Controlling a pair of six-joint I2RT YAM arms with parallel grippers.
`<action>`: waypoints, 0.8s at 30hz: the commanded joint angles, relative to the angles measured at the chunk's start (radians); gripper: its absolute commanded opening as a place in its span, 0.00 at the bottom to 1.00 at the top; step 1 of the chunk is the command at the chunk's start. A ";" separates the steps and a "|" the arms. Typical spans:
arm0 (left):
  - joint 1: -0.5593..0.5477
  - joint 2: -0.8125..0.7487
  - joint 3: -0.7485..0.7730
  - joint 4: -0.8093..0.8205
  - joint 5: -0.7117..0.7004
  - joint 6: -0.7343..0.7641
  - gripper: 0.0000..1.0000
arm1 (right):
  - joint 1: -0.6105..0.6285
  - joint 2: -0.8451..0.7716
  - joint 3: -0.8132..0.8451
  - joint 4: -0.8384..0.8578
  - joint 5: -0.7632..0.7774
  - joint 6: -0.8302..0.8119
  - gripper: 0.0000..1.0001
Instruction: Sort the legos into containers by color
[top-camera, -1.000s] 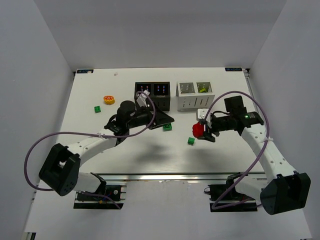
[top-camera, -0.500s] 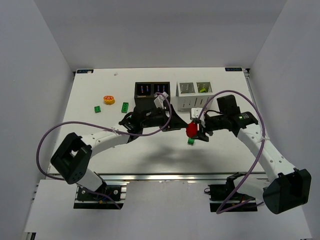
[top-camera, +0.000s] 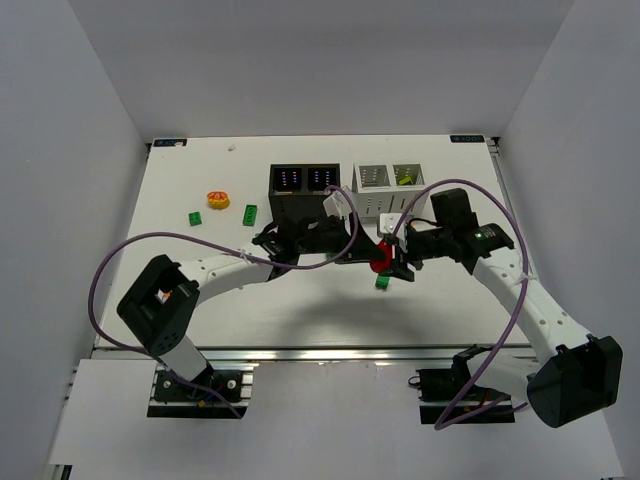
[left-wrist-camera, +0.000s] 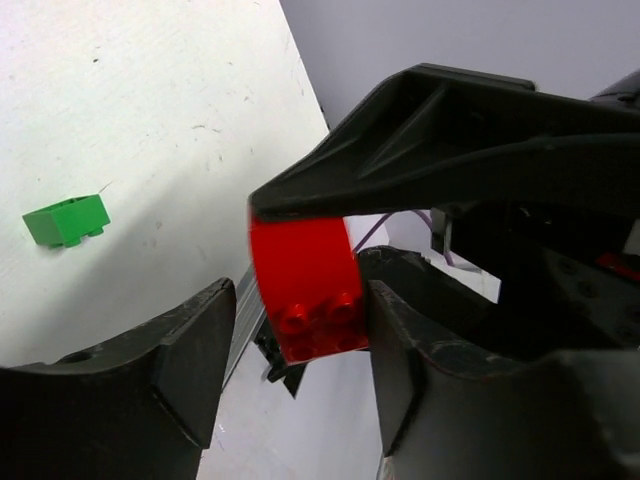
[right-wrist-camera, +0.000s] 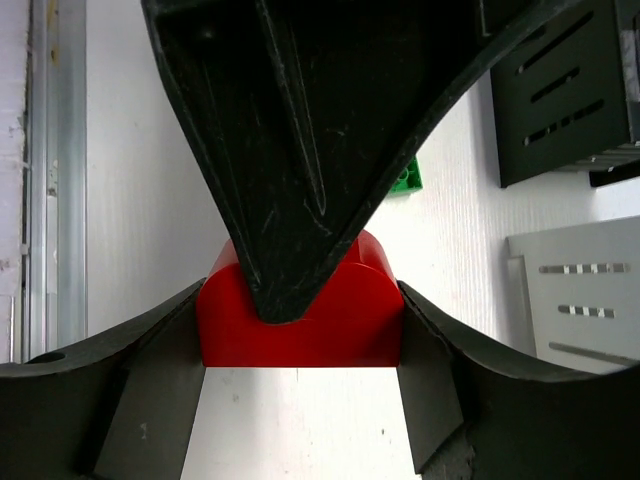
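Note:
A red rounded brick (top-camera: 379, 258) is held above the table in my right gripper (top-camera: 386, 262), which is shut on it. In the right wrist view the red brick (right-wrist-camera: 300, 335) is pinched between both fingers. My left gripper (top-camera: 366, 254) reaches across from the left and stands open around the same brick (left-wrist-camera: 300, 285), with a gap on one side. One left finger (right-wrist-camera: 300, 150) crosses in front of the brick. The black container (top-camera: 305, 203) and the white container (top-camera: 388, 207) stand behind. A lime brick (top-camera: 404, 178) lies in the white container's right compartment.
A green brick (top-camera: 382, 283) lies on the table just below the grippers and also shows in the left wrist view (left-wrist-camera: 66, 220). An orange round brick (top-camera: 218, 199) and two green bricks (top-camera: 195, 218) (top-camera: 250, 212) lie at the far left.
My left arm has swung right until its open jaws are around the red brick. My right gripper has moved a little left with the brick in it.

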 joint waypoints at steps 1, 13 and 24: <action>-0.006 0.002 0.049 -0.024 0.029 0.026 0.62 | 0.006 0.005 0.033 0.031 -0.003 0.017 0.13; 0.007 -0.039 0.072 -0.129 -0.028 0.095 0.10 | 0.006 -0.017 -0.045 0.045 0.110 -0.004 0.13; 0.116 -0.159 -0.006 -0.178 -0.046 0.115 0.06 | -0.025 -0.032 -0.099 0.067 0.155 0.005 0.11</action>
